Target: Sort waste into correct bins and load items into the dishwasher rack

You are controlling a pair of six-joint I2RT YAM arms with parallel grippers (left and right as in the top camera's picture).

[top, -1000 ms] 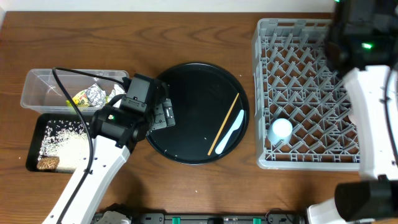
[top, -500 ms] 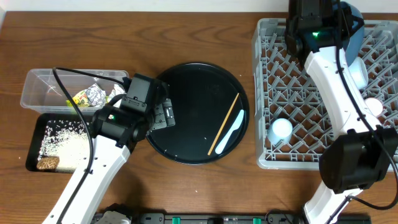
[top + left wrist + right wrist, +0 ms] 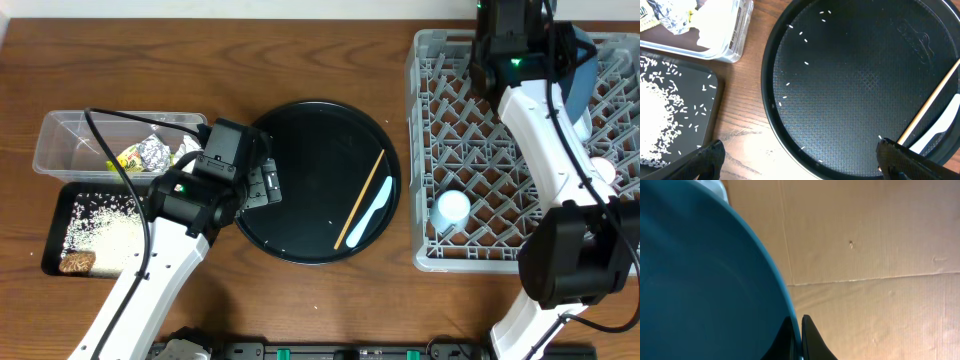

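- One round black tray (image 3: 300, 140) sits mid-surface and serves as the landmark here.
- One thin wooden chopstick (image 3: 360, 198) and one white plastic knife (image 3: 373, 215) lie side by side on the tray's right half, both slanted.
- A few loose white rice grains (image 3: 801, 34) are scattered over the tray's left half.
- Two bins stand left of the tray, the clear tub (image 3: 60, 140) on the far side and the shallow black tray (image 3: 50, 240) on the near side.
- The tub holds one crumpled silver foil ball (image 3: 153, 152), one yellow-green wrapper (image 3: 130, 158) and one crumpled white paper (image 3: 187, 148).
- The shallow tray holds a heap of rice (image 3: 110, 230) and one small brown food lump (image 3: 77, 262).
- One grey dishwasher rack (image 3: 480, 262) stands right of the tray, with one light blue cup (image 3: 452, 208) in the corner nearest it.
- One dark blue plate (image 3: 582, 70), smooth and glossy, is tilted on edge over the rack's far part, well right of the tray.
- The left pincer (image 3: 802, 160) is spread wide and holds nothing, hovering over the tray's left rim.
- The right pincer (image 3: 799, 337) is clamped tight on the plate's rim.
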